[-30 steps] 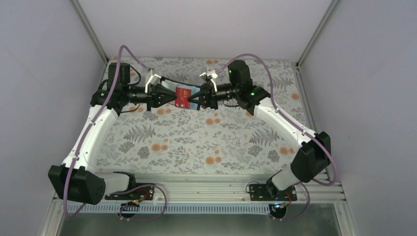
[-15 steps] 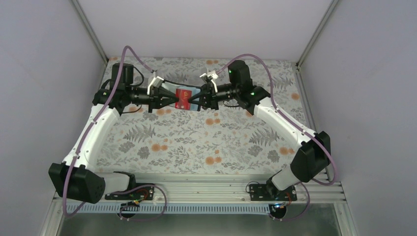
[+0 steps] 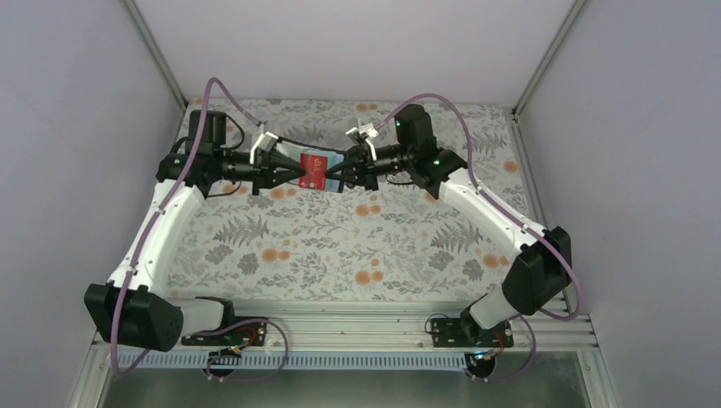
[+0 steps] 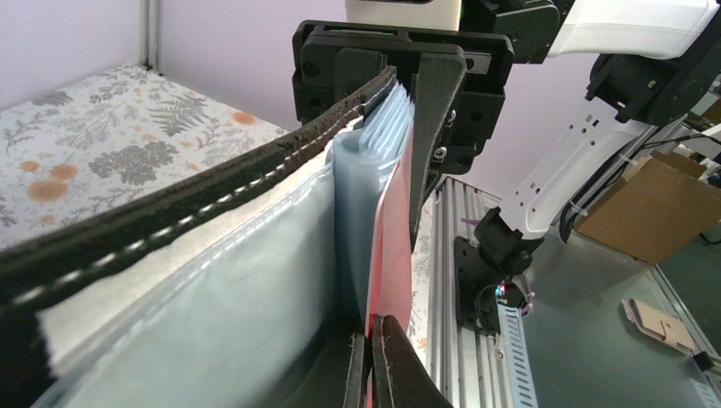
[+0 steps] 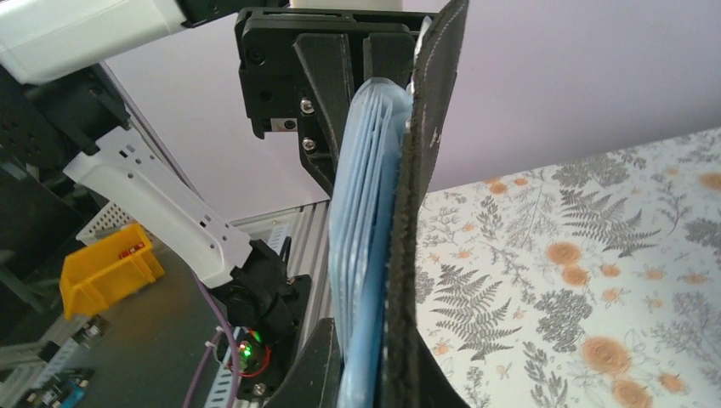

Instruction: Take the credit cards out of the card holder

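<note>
Left gripper (image 4: 367,361): its fingers are narrowed onto the bottom edge of the red card (image 4: 387,246). Only their tips show at the lower edge of your left wrist view.
Right gripper (image 3: 337,175): it is clamped on the card holder (image 4: 170,221) from the opposite side. The holder's black stitched edge covers most of both fingers in your right wrist view.
Card holder: it is held in the air between the two grippers, above the far middle of the floral table (image 3: 357,246). It is partly open, with its pale blue sleeves fanned out.
Red card: it sits upright in the sleeves, edge-on to both wrist cameras. Its markings only blur from above.
Other cards: you cannot tell any teal or blue card from the sleeves.
Depth: how far the red card sits inside its sleeve is hidden.
</note>
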`<state>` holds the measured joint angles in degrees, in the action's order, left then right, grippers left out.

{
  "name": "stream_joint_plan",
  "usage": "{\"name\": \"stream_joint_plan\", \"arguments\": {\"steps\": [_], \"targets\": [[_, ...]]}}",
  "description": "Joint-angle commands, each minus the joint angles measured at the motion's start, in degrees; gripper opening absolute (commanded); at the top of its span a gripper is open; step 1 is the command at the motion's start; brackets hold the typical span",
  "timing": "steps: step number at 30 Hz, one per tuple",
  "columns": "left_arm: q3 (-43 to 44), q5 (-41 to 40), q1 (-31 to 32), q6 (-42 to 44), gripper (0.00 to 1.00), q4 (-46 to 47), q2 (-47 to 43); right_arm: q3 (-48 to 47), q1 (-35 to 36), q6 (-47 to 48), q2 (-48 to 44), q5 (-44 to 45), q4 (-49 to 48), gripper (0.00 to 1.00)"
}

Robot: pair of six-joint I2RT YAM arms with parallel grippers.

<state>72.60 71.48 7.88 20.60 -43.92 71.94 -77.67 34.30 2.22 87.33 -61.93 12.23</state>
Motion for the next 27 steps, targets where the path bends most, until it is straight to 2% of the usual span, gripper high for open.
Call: {"name": "stream_joint_plan", "arguments": {"steps": [1,6,15,27], "targets": [[0.7,0.8,-0.9,2.1,0.02,0.0,-0.9,0.3,-0.3,-0.4,-1.3,-2.4,-1.9,0.04],[1.4,1.3,-1.5,2.0,0.02,-0.4,-1.2,2.0,-2.5,-1.2,-3.1,1.4,-2.3,0.04],[1.1,1.5,-1.7,2.9,0.02,-0.9,-1.0,5.2,-8.4,-2.2,-5.2,1.8,-1.0,0.04],[0.7,-0.3,-1.6,2.7,0.02,-0.3,-0.2,5.2,-8.4,-0.4,-4.4,-2.3,0.2,0.04]]}}
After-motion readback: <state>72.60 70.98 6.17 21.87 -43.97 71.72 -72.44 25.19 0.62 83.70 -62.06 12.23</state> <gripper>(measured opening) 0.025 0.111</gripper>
